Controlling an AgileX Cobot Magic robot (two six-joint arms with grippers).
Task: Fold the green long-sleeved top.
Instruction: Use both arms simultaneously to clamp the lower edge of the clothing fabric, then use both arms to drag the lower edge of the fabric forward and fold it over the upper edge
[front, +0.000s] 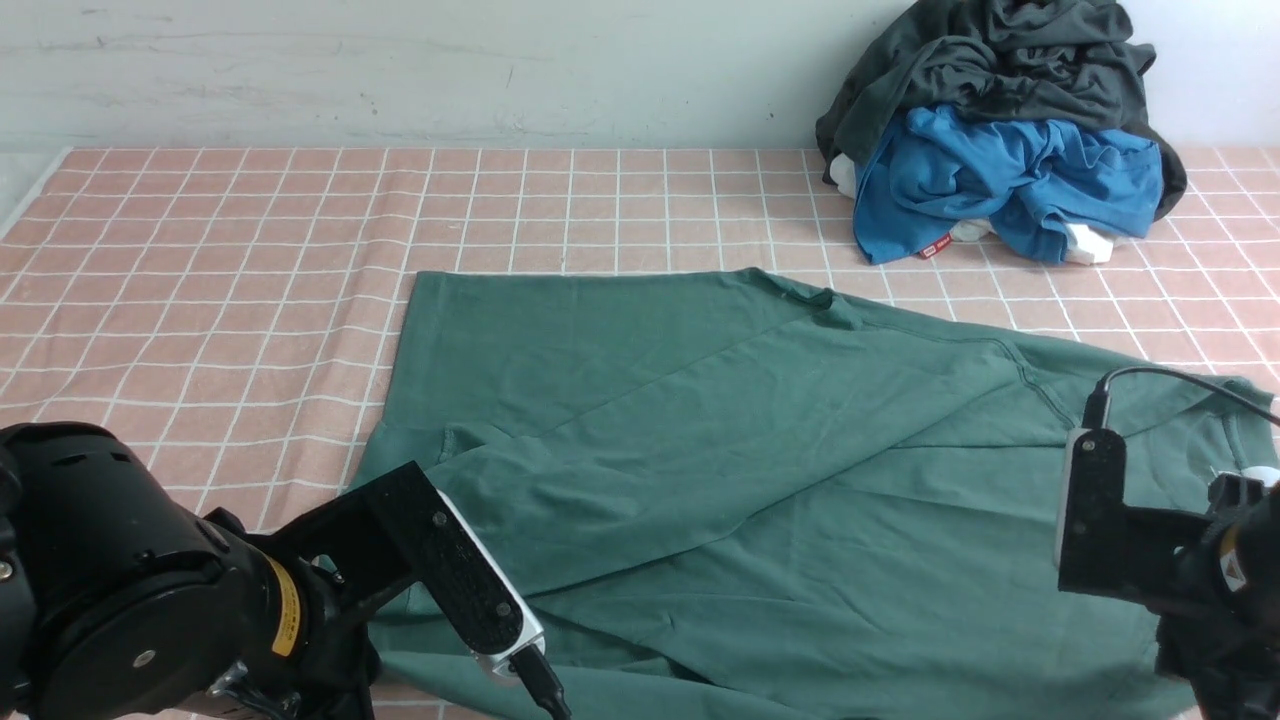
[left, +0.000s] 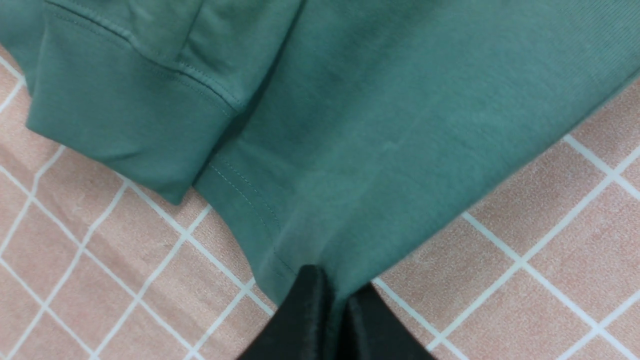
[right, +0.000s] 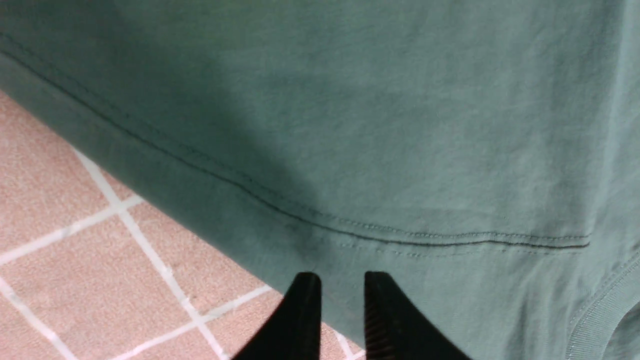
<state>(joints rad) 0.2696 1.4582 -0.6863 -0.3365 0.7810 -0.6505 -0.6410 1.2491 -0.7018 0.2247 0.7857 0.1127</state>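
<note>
The left arm (front: 150, 590) reaches low over the near left corner of the large dark green cotton long-sleeved top (front: 760, 450). Its left gripper (left: 336, 287) is pressed together on the hem, just beside a ribbed cuff (left: 115, 115). The right arm (front: 1150, 540) hangs over the top's right end, near the collar. The right gripper (right: 341, 282) has its jaws slightly parted (the cloth lies flat beneath them). The top lies spread on the pink checked tablecloth (front: 250, 250), one sleeve folded across it. Beyond its far right corner, well apart, one crumpled dark grey garment (front: 1000, 60) sits on one bright blue garment (front: 1000, 180). Two arms, three garments.
</note>
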